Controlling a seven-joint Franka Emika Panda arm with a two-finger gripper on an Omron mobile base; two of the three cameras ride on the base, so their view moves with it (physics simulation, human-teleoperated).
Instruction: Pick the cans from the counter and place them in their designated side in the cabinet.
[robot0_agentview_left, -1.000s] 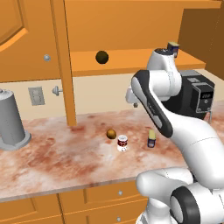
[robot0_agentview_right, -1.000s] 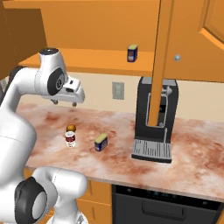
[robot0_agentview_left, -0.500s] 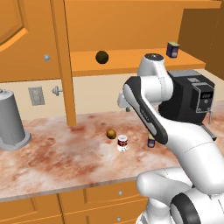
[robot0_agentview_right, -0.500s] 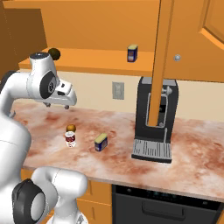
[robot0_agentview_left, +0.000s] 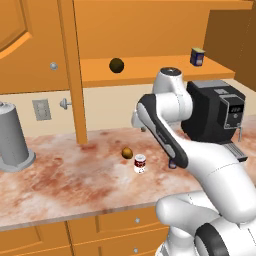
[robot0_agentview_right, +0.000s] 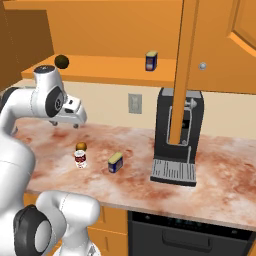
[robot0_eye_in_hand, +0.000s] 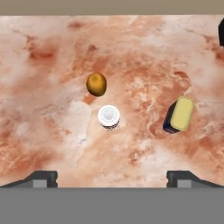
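Hovering high over the counter (robot0_eye_in_hand: 52, 144) with the gripper (robot0_eye_in_hand: 112, 177) spread to full width and empty — nothing between the two dark tips at the bottom corners of the hand view. Looking straight down, so the red-and-white can (robot0_eye_in_hand: 109, 117) sits just below the centre of that view, upright, lid toward the camera. Touching nothing, though the small brown ball (robot0_eye_in_hand: 96, 84) lies just beside it toward the upper left. Off to the right of centre, a dark blue can (robot0_eye_in_hand: 179, 114) with its yellowish top showing, well apart from the red one.

In the right base view, the gripper (robot0_agentview_right: 76, 119) at centre left, above and a little behind the red-and-white can (robot0_agentview_right: 80, 158) and ball (robot0_agentview_right: 81, 146), with the blue can (robot0_agentview_right: 115, 162) lower centre. Another blue can (robot0_agentview_right: 151, 60) already on the cabinet (robot0_agentview_right: 100, 67) shelf near the top centre, standing upright; a dark ball (robot0_agentview_right: 61, 61) at the shelf's left end.

Probably lining up for a descent on the red-and-white can: jaws held wide to clear its sides. Ball close enough to get nudged on the way down.
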